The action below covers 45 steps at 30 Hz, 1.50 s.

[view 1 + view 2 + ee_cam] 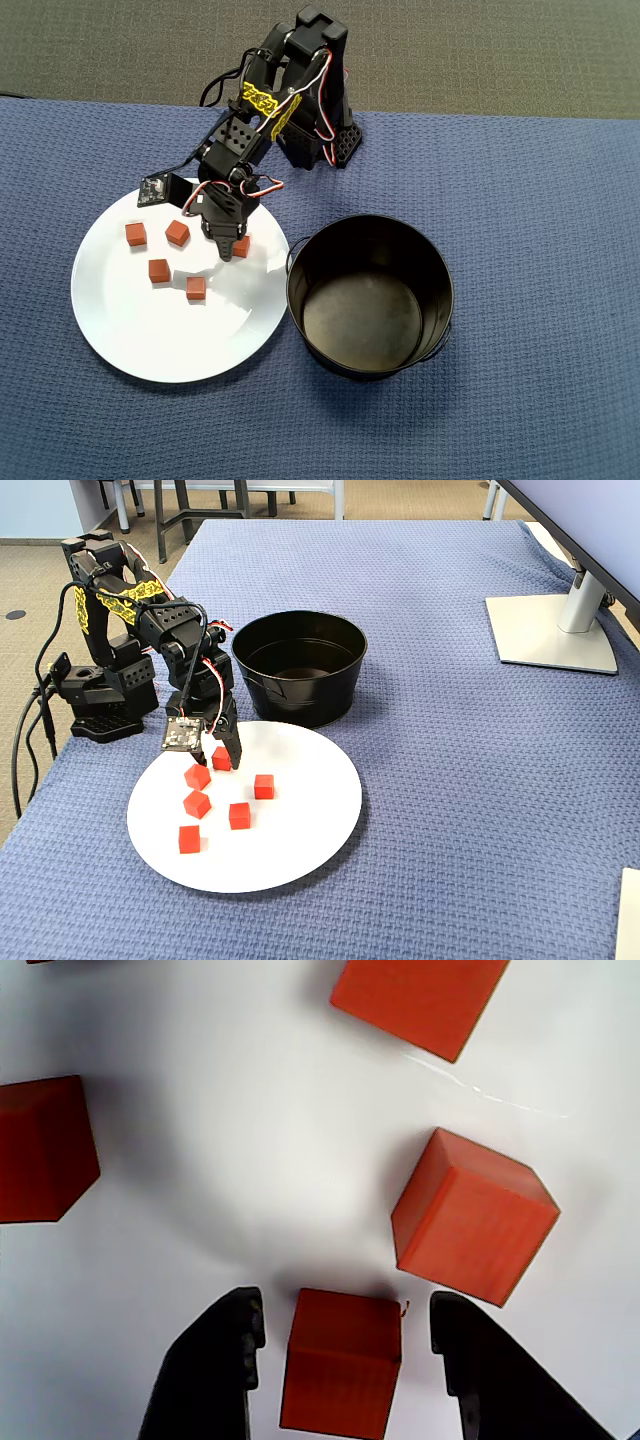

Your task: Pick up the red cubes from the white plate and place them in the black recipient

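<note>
- The round black metal pot (370,297) sits at centre right of the overhead view, touching the rim of the large glossy white plate (150,340); its shiny floor shows no cube, so by my reading nothing has been delivered yet.
- In the fixed view six small orange-red matte cubes (239,815) are on the plate, clustered in its upper left part; all six look left to move.
- The black two-finger hand (340,1340) is open, its jaws standing either side of one cube (342,1360) at the bottom centre of the wrist view, with a small gap on each side; not yet gripping.
- That cube, having equal sides, has no long axis; its flat faces run roughly parallel to the jaws, turned only slightly.
- The blue woven surface (540,200) carries everything.
</note>
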### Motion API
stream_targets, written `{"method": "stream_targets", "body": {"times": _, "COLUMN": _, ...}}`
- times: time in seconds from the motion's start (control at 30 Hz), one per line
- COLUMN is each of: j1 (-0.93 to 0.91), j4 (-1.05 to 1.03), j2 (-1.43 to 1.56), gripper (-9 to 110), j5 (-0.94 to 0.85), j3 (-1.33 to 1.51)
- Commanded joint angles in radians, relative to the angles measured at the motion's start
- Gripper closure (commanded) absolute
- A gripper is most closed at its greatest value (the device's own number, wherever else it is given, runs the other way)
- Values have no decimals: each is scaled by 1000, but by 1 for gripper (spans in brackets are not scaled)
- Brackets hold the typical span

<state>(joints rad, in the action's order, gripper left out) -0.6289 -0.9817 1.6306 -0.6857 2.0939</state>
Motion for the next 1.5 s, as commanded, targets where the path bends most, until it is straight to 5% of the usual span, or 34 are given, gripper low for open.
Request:
{"method": "stream_targets", "body": {"times": 0.0, "j1": 8, "j4": -5, "j2": 28, "gripper": 89, "j5": 20, "j3": -18}}
{"method": "stream_targets", "body": {"times": 0.97, "j1": 35, "j4": -8, "j2": 161, "gripper": 101, "j5": 78, "j3": 48}}
{"method": "stream_targets", "body": {"times": 1.2, "j1": 46, "j4": -196, "j2": 348, "gripper": 101, "j5": 215, "j3": -78}}
{"method": "stream_targets", "body": {"times": 1.47, "j1": 268, "j4": -428, "j2": 459, "gripper": 102, "j5": 474, "j3": -459}}
